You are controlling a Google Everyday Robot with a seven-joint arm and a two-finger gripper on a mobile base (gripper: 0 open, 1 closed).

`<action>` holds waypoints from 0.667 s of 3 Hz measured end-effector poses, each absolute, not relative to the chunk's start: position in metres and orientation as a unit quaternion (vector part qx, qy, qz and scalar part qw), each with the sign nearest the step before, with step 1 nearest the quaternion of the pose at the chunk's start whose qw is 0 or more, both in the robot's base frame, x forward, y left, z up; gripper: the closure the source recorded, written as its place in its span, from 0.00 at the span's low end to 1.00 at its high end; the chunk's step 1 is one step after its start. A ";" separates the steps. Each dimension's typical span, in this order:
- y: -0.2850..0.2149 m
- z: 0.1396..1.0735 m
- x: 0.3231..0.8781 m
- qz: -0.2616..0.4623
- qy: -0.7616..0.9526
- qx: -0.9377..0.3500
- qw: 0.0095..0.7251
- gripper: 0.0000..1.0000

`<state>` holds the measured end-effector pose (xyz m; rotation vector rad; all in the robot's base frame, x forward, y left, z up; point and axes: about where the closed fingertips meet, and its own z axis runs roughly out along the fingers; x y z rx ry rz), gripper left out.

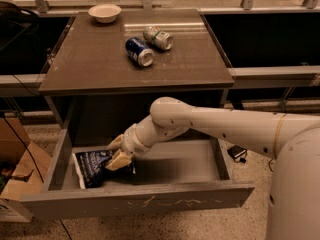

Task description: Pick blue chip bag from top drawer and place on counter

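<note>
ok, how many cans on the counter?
2: a blue can and a silver-green can, lying side by side on the counter. Claw is in the top drawer, at the blue chip bag.

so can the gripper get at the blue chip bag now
Likely yes: the gripper sits inside the open top drawer, at one end of the blue chip bag, nothing between them.

Tabletop point(90, 69) has a blue soda can point(139, 51), another can point(158, 37) just right of it, white bowl point(105, 12) well back-left; hand's point(117, 156) below, in the drawer point(175, 159).
</note>
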<state>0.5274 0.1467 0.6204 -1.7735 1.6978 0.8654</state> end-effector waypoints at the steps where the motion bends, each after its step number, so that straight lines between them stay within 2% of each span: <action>1: 0.139 0.660 0.530 0.328 0.641 -0.637 0.276 0.85; 2: 0.116 0.728 0.529 0.340 0.644 -0.612 0.309 1.00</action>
